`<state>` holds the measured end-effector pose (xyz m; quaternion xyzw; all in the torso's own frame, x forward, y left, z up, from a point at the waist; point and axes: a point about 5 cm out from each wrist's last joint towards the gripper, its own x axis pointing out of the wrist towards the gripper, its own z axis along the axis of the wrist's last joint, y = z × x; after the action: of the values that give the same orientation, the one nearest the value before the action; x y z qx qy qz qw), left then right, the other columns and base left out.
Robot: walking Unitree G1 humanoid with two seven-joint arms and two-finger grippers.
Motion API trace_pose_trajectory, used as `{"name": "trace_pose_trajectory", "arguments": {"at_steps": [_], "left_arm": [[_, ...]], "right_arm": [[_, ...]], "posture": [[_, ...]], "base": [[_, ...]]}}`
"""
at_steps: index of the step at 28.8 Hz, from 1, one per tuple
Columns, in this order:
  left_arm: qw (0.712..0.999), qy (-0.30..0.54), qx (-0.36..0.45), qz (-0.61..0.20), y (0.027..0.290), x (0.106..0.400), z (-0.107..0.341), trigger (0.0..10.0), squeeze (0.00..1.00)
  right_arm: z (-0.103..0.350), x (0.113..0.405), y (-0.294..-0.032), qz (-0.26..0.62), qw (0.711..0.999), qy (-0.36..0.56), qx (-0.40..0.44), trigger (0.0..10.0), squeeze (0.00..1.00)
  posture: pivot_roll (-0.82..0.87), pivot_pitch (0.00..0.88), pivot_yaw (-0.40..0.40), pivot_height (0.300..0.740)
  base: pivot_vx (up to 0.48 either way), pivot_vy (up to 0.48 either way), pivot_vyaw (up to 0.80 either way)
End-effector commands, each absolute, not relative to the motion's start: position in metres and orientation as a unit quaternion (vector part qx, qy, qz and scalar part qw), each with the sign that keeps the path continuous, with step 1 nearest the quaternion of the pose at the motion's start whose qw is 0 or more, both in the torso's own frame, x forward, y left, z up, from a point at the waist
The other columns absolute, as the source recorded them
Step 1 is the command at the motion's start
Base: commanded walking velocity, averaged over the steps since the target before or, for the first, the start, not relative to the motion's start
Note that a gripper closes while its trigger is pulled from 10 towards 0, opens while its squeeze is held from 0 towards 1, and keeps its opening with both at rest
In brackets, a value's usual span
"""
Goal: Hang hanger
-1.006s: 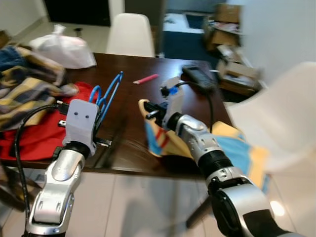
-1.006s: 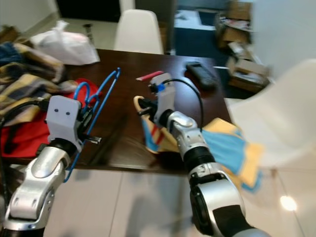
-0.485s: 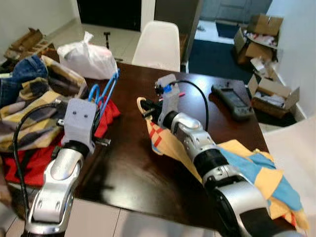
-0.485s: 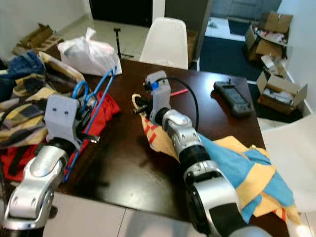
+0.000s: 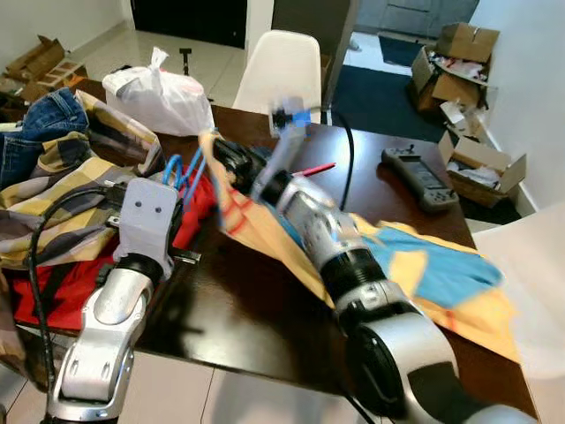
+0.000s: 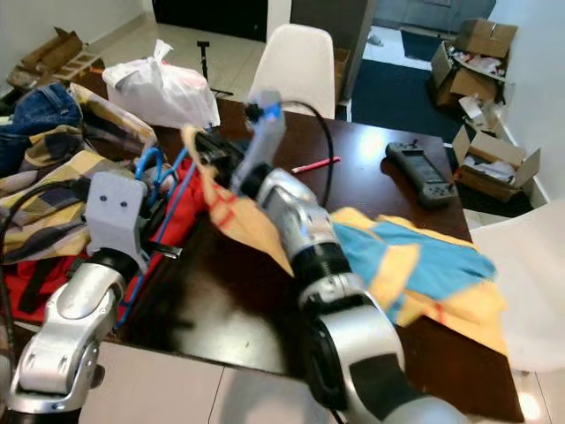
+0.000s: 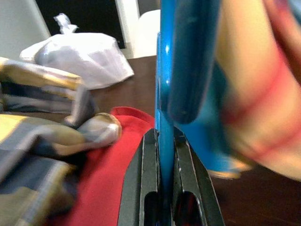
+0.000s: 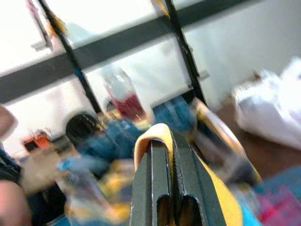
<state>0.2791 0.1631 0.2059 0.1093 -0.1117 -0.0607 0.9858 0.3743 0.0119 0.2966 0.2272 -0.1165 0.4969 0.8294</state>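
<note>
Two grippers are loaded: the left gripper [image 7: 164, 188] stays clamped on the blue hanger [image 5: 187, 170] above the table [image 5: 256, 309], while the right gripper [image 8: 164, 155], pinching the yellow garment [image 5: 415, 265], has swung it across toward the hanger, so threading looks next

The room is evenly bright, with soft glare on the dark table [image 5: 402, 190] near its far edge and a faint shadow by its near edge. The right arm [image 5: 291, 190] smears with motion blur. The right wrist view is washed out and blurred; the left wrist's close foreground is unfocused.
</note>
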Motion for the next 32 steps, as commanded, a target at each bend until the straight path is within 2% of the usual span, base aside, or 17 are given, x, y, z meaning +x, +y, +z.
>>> {"name": "trace_pose_trajectory", "arguments": {"at_steps": [1, 2, 3, 4, 5, 6, 7, 8, 14, 18, 20, 22, 26, 29, 30, 31, 32], "left_arm": [[0.986, -0.110, 0.108, -0.063, 0.160, 0.277, 0.204, 10.0, 0.00], [0.986, -0.110, 0.108, -0.063, 0.160, 0.277, 0.204, 10.0, 0.00], [0.986, -0.110, 0.107, -0.064, 0.159, 0.276, 0.204, 10.0, 0.00], [0.986, -0.110, 0.107, -0.064, 0.159, 0.276, 0.204, 10.0, 0.00], [0.986, -0.110, 0.107, -0.064, 0.159, 0.276, 0.204, 10.0, 0.00], [0.986, -0.109, 0.106, -0.063, 0.159, 0.275, 0.204, 10.0, 0.00], [0.986, -0.109, 0.106, -0.063, 0.159, 0.275, 0.204, 10.0, 0.00], [0.987, -0.108, 0.106, -0.063, 0.159, 0.274, 0.203, 10.0, 0.00], [0.987, -0.107, 0.106, -0.062, 0.159, 0.274, 0.203, 10.0, 0.00], [0.986, -0.110, 0.109, -0.059, 0.160, 0.276, 0.205, 10.0, 0.00], [0.986, -0.111, 0.111, -0.056, 0.161, 0.276, 0.206, 10.0, 0.00], [0.986, -0.111, 0.111, -0.056, 0.161, 0.276, 0.206, 10.0, 0.00], [0.986, -0.111, 0.112, -0.058, 0.160, 0.275, 0.205, 10.0, 0.00], [0.986, -0.111, 0.112, -0.058, 0.160, 0.275, 0.205, 10.0, 0.00], [0.986, -0.111, 0.112, -0.058, 0.161, 0.275, 0.206, 10.0, 0.00], [0.986, -0.111, 0.112, -0.058, 0.161, 0.275, 0.206, 10.0, 0.00], [0.985, -0.118, 0.115, -0.049, 0.165, 0.275, 0.210, 10.0, 0.00]], "right_arm": [[0.286, 0.378, 0.015, 0.476, 0.847, -0.091, 0.221, 10.0, 0.00], [0.286, 0.378, 0.015, 0.476, 0.847, -0.091, 0.221, 10.0, 0.00], [0.274, 0.381, 0.016, 0.456, 0.866, -0.063, 0.193, 10.0, 0.00], [0.256, 0.385, 0.013, 0.428, 0.889, -0.032, 0.160, 10.0, 0.18], [0.256, 0.385, 0.013, 0.428, 0.889, -0.032, 0.160, 10.0, 0.18], [0.240, 0.388, 0.006, 0.404, 0.906, -0.007, 0.126, 10.0, 1.00], [0.240, 0.388, 0.006, 0.404, 0.906, -0.007, 0.126, 10.0, 1.00], [0.217, 0.392, -0.011, 0.360, 0.929, 0.021, 0.081, 10.0, 1.00], [0.209, 0.394, -0.023, 0.333, 0.941, 0.032, 0.056, 10.0, 1.00], [0.200, 0.401, -0.052, 0.264, 0.963, 0.048, 0.016, 10.0, 1.00], [0.199, 0.407, -0.076, 0.208, 0.976, 0.050, -0.029, 10.0, 1.00], [0.199, 0.407, -0.076, 0.208, 0.976, 0.050, -0.029, 10.0, 1.00], [0.209, 0.411, -0.109, 0.244, 0.966, 0.055, -0.062, 10.0, 1.00], [0.209, 0.411, -0.109, 0.244, 0.966, 0.055, -0.062, 10.0, 1.00], [0.218, 0.407, -0.124, 0.295, 0.954, 0.040, -0.024, 10.0, 1.00], [0.218, 0.407, -0.124, 0.295, 0.954, 0.040, -0.024, 10.0, 1.00], [0.227, 0.403, -0.137, 0.323, 0.946, 0.008, 0.021, 10.0, 0.00]], "posture": [[0.13, 0.093, -0.118, 0.740], [0.13, 0.093, -0.118, 0.740], [0.13, 0.094, -0.122, 0.740], [0.13, 0.098, -0.123, 0.740], [0.13, 0.098, -0.123, 0.740], [0.13, 0.100, -0.122, 0.740], [0.13, 0.100, -0.122, 0.740], [0.13, 0.107, -0.118, 0.740], [0.12, 0.107, -0.114, 0.740], [0.12, 0.109, -0.111, 0.740], [0.12, 0.109, -0.111, 0.740], [0.12, 0.109, -0.111, 0.740], [0.12, 0.108, -0.112, 0.740], [0.12, 0.108, -0.112, 0.740], [0.11, 0.104, -0.105, 0.740], [0.11, 0.104, -0.105, 0.740], [0.11, 0.104, -0.100, 0.740]], "base": [[0.000, 0.000, 0.00], [0.000, 0.000, 0.00], [0.000, 0.000, 0.00], [0.000, 0.000, 0.00], [0.000, 0.000, 0.00], [0.000, 0.000, 0.00], [0.000, 0.000, 0.00], [0.000, 0.000, 0.00], [0.000, 0.000, 0.00], [0.000, 0.000, 0.00], [0.000, 0.000, 0.00], [0.000, 0.000, 0.00], [0.000, 0.000, 0.00], [0.000, 0.000, 0.00], [0.000, 0.000, 0.00], [0.000, 0.000, 0.00], [0.000, 0.000, 0.00]]}}
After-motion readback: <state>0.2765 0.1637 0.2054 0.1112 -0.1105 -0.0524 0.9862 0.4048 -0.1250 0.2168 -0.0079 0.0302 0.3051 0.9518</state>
